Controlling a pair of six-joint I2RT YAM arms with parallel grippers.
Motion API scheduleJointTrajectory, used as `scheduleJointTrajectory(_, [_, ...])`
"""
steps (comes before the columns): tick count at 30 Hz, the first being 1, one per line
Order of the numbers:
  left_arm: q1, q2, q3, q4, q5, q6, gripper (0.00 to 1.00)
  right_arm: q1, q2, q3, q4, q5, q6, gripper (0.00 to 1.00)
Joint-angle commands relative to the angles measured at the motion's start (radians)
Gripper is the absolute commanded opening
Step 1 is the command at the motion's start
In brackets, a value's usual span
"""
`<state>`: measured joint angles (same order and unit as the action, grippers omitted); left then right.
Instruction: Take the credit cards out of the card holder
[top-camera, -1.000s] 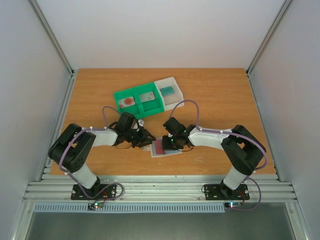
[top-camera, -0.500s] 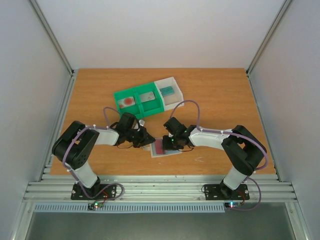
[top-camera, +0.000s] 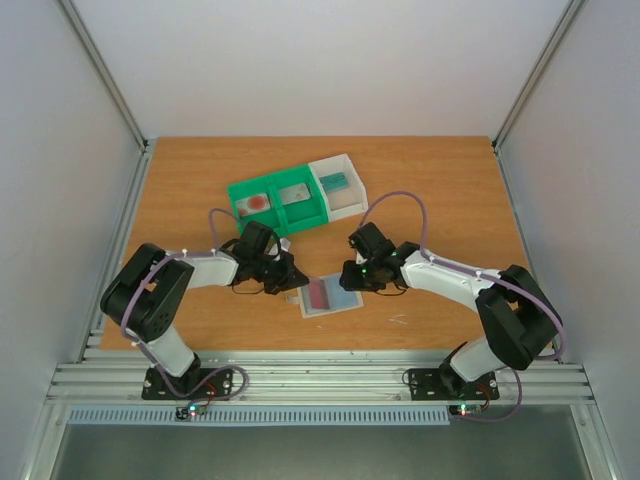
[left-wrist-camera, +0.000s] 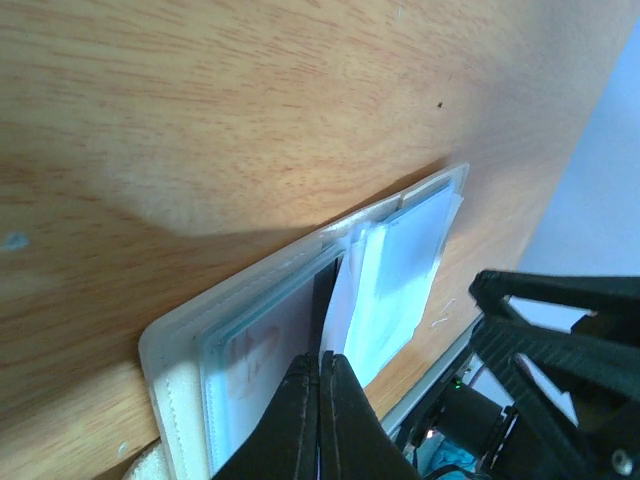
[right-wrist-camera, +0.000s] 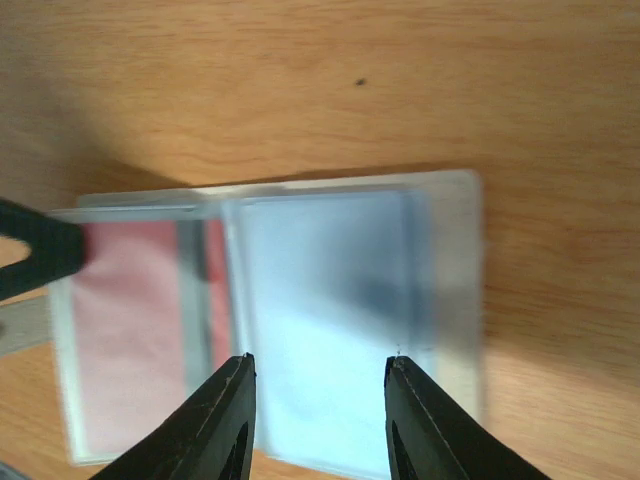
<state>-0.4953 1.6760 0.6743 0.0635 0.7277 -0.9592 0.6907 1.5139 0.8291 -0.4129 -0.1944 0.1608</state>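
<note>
The card holder (top-camera: 312, 309) lies flat on the table in front of the arms. A red card (top-camera: 318, 293) sits in its left half and a pale blue card (top-camera: 345, 296) shows over its right half. My left gripper (top-camera: 291, 286) is shut on a thin clear flap at the holder's left edge; the left wrist view shows the gripper (left-wrist-camera: 322, 366), the beige holder (left-wrist-camera: 172, 362) and the blue card (left-wrist-camera: 405, 262). My right gripper (top-camera: 352, 279) hovers open and empty over the blue card (right-wrist-camera: 320, 285), its tips (right-wrist-camera: 320, 362) either side; the red card (right-wrist-camera: 125, 330) lies left.
A green two-compartment tray (top-camera: 281, 214) stands behind, holding a white card with a red circle (top-camera: 257, 201) and a grey card (top-camera: 295, 193). A white tray (top-camera: 350, 196) beside it holds a teal card (top-camera: 334, 181). The left gripper's finger (right-wrist-camera: 35, 252) shows in the right wrist view.
My right gripper has drawn back to the right, uncovering the pale blue card on the holder's right side. My left gripper has just closed at the holder's left edge.
</note>
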Motion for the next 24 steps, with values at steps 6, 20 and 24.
scheduleJointTrajectory(6, [-0.005, -0.043, 0.067, -0.23, -0.045, 0.127, 0.01, -0.077, 0.012, -0.015, -0.084, 0.036, -0.093, 0.42])
scheduleJointTrajectory(20, [-0.002, -0.083, 0.092, -0.326, -0.089, 0.182, 0.09, -0.075, 0.05, -0.103, 0.071, -0.161, -0.028, 0.32])
scheduleJointTrajectory(24, [-0.005, -0.107, 0.096, -0.307, -0.079, 0.171, 0.17, -0.073, 0.051, -0.126, 0.118, -0.217, 0.0, 0.29])
